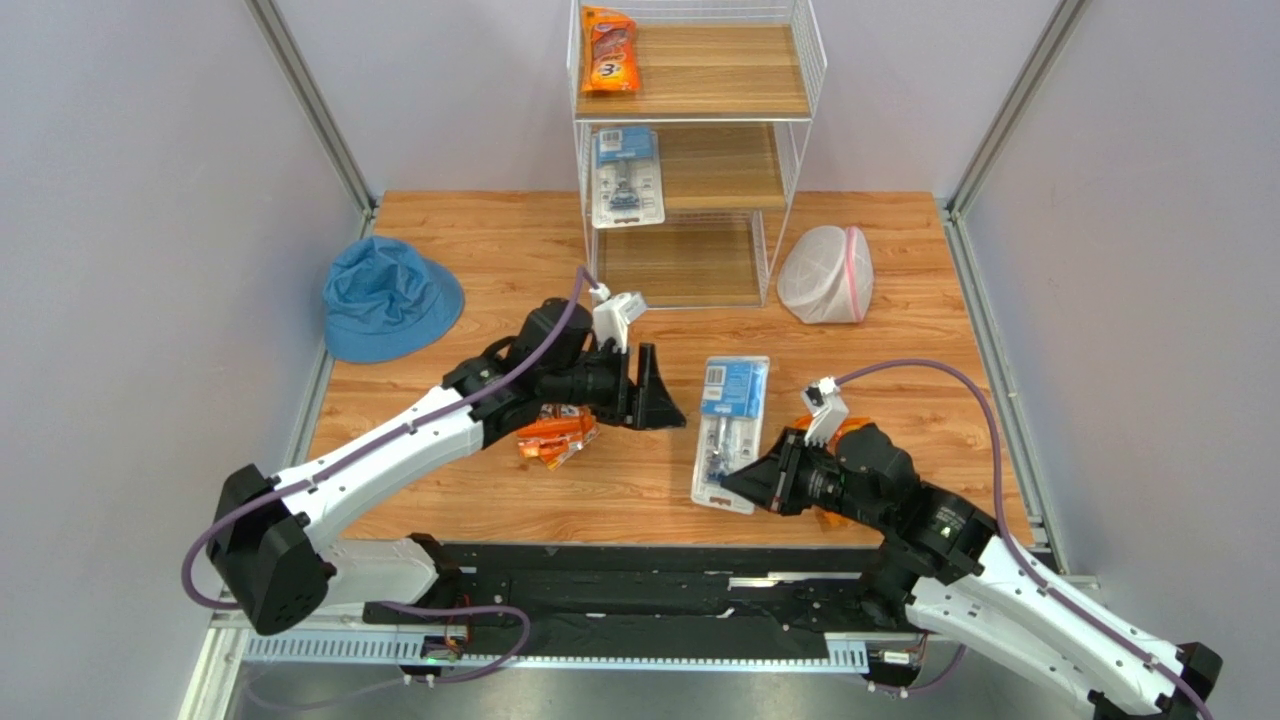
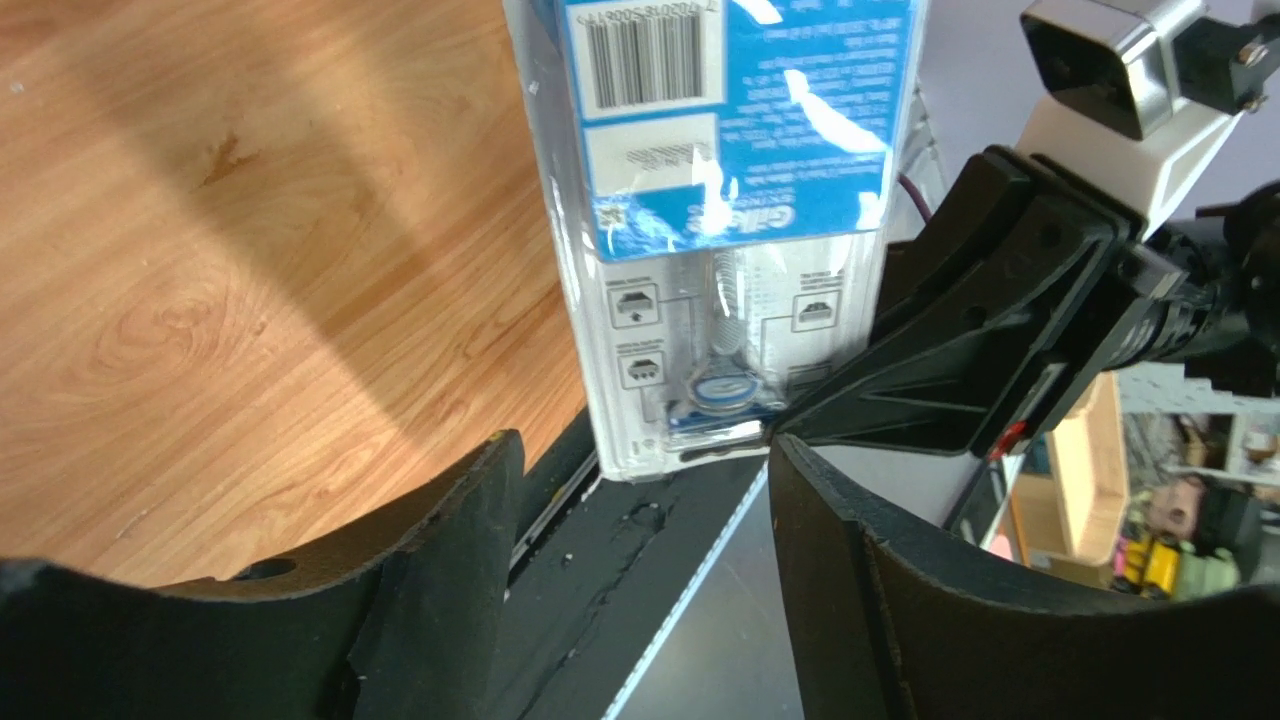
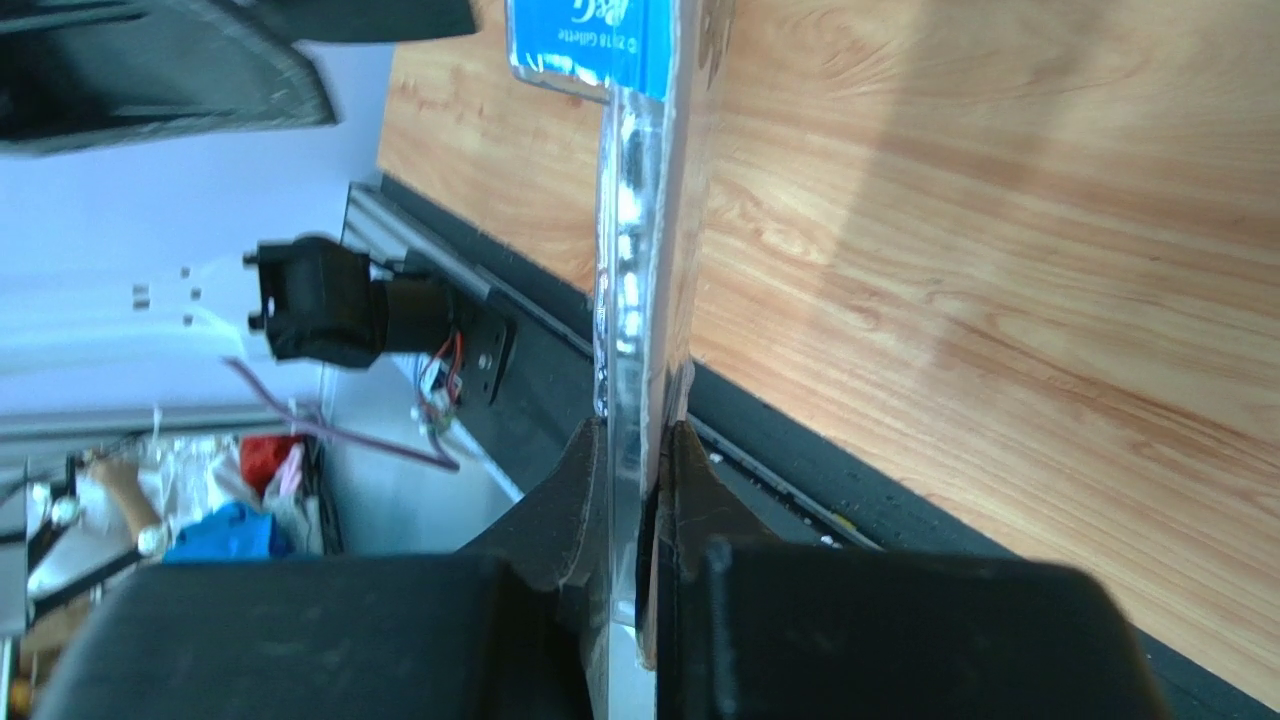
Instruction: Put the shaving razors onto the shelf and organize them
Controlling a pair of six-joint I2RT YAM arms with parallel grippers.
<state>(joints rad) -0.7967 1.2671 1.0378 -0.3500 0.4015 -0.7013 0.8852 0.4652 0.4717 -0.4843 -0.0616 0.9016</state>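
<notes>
The right gripper (image 1: 733, 483) is clamped tight on the near end of a white and blue blister card holding one razor (image 1: 732, 425). In the right wrist view its two black fingers (image 3: 579, 503) pinch the card's thin edge with no gap. The card stretches away from the arms over the middle of the light wooden table (image 1: 466, 248); whether it rests on the wood or is lifted is not clear. The left gripper (image 1: 661, 390) sits just left of the card with its jaws wide apart, holding nothing and not touching it. A flat orange razor pack (image 1: 556, 437) lies beneath the left arm. On the tall white wire shelf (image 1: 803, 90) at the far edge, another orange pack (image 1: 609, 53) sits on the top board and a second blister card (image 1: 627, 177) on the middle board.
</notes>
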